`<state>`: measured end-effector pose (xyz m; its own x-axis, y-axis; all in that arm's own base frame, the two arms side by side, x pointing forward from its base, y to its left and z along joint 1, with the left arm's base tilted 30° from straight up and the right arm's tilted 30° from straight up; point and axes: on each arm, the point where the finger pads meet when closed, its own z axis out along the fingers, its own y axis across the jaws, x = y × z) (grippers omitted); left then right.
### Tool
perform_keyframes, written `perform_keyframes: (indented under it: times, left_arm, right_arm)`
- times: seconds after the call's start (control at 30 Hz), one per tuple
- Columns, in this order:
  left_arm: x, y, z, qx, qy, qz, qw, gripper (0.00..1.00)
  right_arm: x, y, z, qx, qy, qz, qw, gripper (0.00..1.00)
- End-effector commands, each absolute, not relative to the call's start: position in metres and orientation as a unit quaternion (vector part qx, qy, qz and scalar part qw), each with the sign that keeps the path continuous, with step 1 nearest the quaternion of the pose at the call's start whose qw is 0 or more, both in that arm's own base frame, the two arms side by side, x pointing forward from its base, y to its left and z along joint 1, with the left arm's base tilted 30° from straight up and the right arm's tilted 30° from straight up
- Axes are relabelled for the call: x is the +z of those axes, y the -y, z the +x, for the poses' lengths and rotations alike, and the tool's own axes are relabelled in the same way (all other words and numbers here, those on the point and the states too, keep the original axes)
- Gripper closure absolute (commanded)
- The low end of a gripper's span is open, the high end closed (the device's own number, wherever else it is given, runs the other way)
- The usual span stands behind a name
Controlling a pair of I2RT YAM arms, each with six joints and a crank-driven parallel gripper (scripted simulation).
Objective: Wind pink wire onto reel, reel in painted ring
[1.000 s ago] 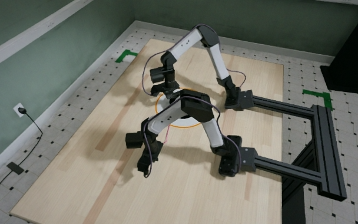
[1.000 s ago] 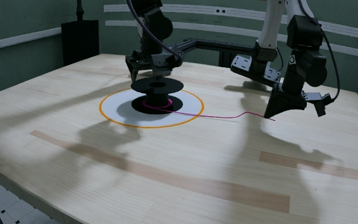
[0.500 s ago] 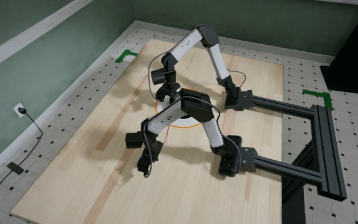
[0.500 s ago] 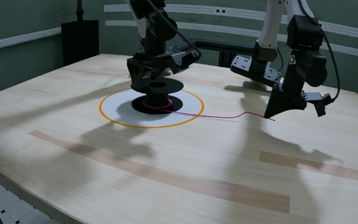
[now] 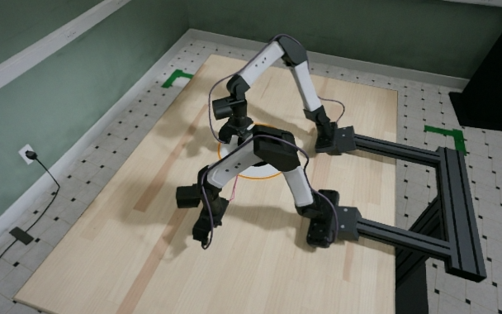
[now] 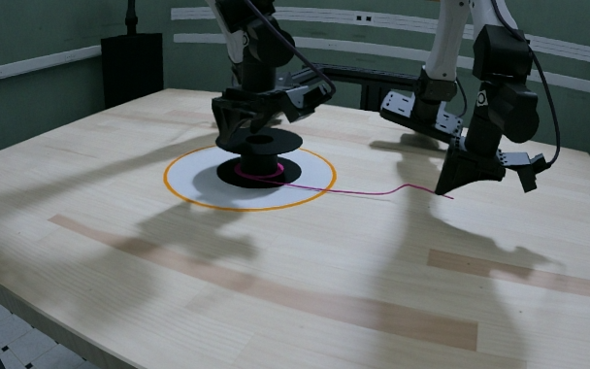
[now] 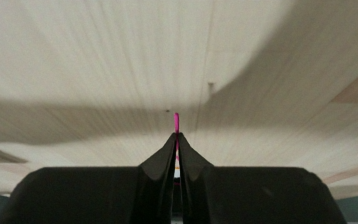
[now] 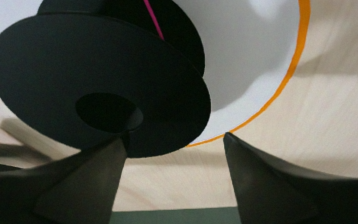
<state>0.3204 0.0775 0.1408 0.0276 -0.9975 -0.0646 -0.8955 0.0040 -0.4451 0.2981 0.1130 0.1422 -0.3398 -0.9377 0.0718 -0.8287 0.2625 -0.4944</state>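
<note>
Pale wood table (image 5: pixel 264 264) (image 6: pixel 204 311); green walls (image 5: pixel 330 45) (image 6: pixel 49 29); speckled floor (image 5: pixel 103 136) (image 6: pixel 29 340).

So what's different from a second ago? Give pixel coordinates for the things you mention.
The right hand (image 5: pixel 243 138) (image 6: pixel 243 136) (image 8: pixel 176 134) has come down and in toward the reel (image 5: pixel 260 164) (image 6: pixel 288 142) (image 8: pixel 165 100), now close over its upper flange, open. Nothing newly gripped or let go. Unchanged: reel in place, left hand (image 5: pixel 227 202) (image 6: pixel 439 193) (image 7: pixel 177 134) shut on the wire (image 5: pixel 236 182) (image 6: pixel 359 192) (image 7: pixel 176 121) (image 8: pixel 154 20) near its end.
</note>
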Motion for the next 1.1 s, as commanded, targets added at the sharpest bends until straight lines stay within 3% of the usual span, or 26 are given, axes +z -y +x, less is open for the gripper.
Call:
perform_keyframes:
  times: [0.0, 0.63, 1.07]
  left_arm:
    - [0.143, -0.080, 0.319, -0.141, -0.681, -0.692, 0.192, 1.00]
    - [0.144, -0.080, 0.319, -0.141, -0.681, -0.693, 0.191, 1.00]
    - [0.151, -0.096, 0.320, -0.128, -0.691, -0.682, 0.205, 1.00]
  right_arm:
    - [0.129, -0.116, 0.305, -0.223, -0.781, -0.568, 0.129, 0.15]
    - [0.118, -0.110, 0.315, -0.223, -0.781, -0.568, 0.129, 0.15]
    - [0.118, -0.110, 0.315, -0.223, -0.781, -0.568, 0.129, 0.38]
